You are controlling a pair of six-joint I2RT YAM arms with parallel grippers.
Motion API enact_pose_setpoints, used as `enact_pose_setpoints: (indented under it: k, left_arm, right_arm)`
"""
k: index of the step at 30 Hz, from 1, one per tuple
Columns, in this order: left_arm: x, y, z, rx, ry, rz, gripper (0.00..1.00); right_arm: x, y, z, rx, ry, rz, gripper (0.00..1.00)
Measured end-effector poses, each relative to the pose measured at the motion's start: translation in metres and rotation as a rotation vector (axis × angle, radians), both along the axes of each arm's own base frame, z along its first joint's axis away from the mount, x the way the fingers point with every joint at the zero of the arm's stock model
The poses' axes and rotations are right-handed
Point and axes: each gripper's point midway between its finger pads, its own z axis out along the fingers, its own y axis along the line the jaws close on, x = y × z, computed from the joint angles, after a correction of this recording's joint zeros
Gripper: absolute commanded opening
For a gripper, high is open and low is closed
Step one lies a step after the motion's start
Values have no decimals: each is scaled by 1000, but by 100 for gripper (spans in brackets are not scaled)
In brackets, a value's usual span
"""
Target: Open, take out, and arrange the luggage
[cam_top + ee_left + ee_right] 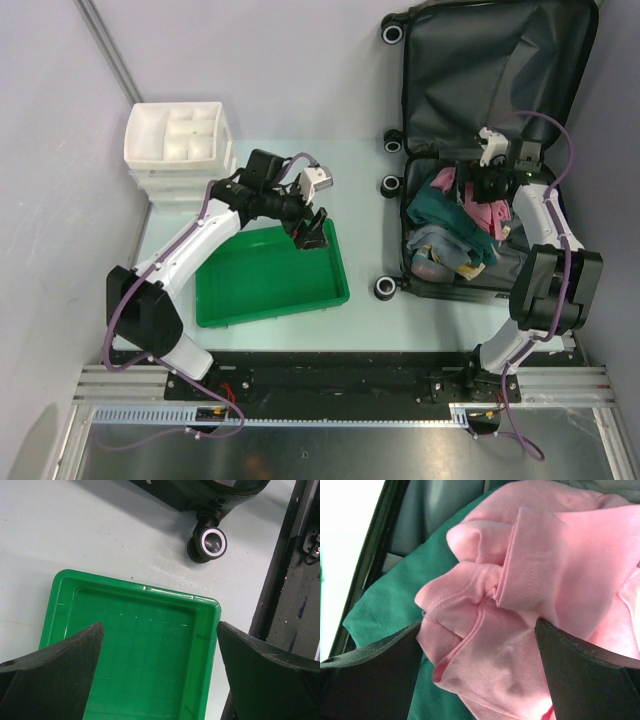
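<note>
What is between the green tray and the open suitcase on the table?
Only a bare strip of pale table, with the black wheels of the suitcase jutting into it. The top view shows it, and the left wrist view too.

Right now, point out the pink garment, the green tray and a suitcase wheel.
pink garment (560, 570), right wrist view, on its folded sleeve.
green tray (130, 590), left wrist view, on its far rim.
suitcase wheel (212, 542), left wrist view, on its hub.
</note>
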Motion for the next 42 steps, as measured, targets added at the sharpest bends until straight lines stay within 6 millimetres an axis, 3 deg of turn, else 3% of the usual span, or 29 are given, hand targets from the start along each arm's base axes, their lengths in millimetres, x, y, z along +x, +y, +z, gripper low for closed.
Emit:
enact_pose_setpoints:
  k: [7, 13, 18, 21, 24, 27, 28, 30, 37, 39, 42]
  left_arm:
    - [0, 0, 0, 0, 1, 0, 100]
    - [0, 0, 0, 0, 0, 0, 100]
    - [0, 0, 0, 0, 0, 0, 100]
    - [0, 0, 0, 0, 0, 0, 100]
    - [0, 0, 0, 0, -2, 0, 100]
    - [0, 0, 2, -1, -6, -1, 100]
    - [0, 0, 3, -3, -10, -1, 100]
    - [-1, 1, 6, -6, -16, -1, 100]
    - [-2, 1, 11, -13, -29, -1, 100]
    - [-2, 2, 11, -13, -29, 0, 100]
    - [-3, 2, 11, -14, -29, 1, 100]
  right_arm:
    - [13, 26, 9, -68, -55, 13, 95]
    - [33, 47, 38, -212, -194, -7, 99]
    - [52, 40, 51, -289, -233, -62, 100]
    - [62, 28, 36, -326, -205, -92, 97]
    - [64, 20, 7, -341, -135, -96, 95]
    - [63, 15, -17, -329, -64, -83, 87]
    - [62, 13, -21, -319, -44, -79, 79]
    - [62, 10, -23, -288, -27, -74, 72]
    - [61, -13, 1, -177, -46, -103, 29]
    - [58, -19, 12, -152, -63, -108, 23]
    - [51, -25, 34, -107, -97, -109, 7]
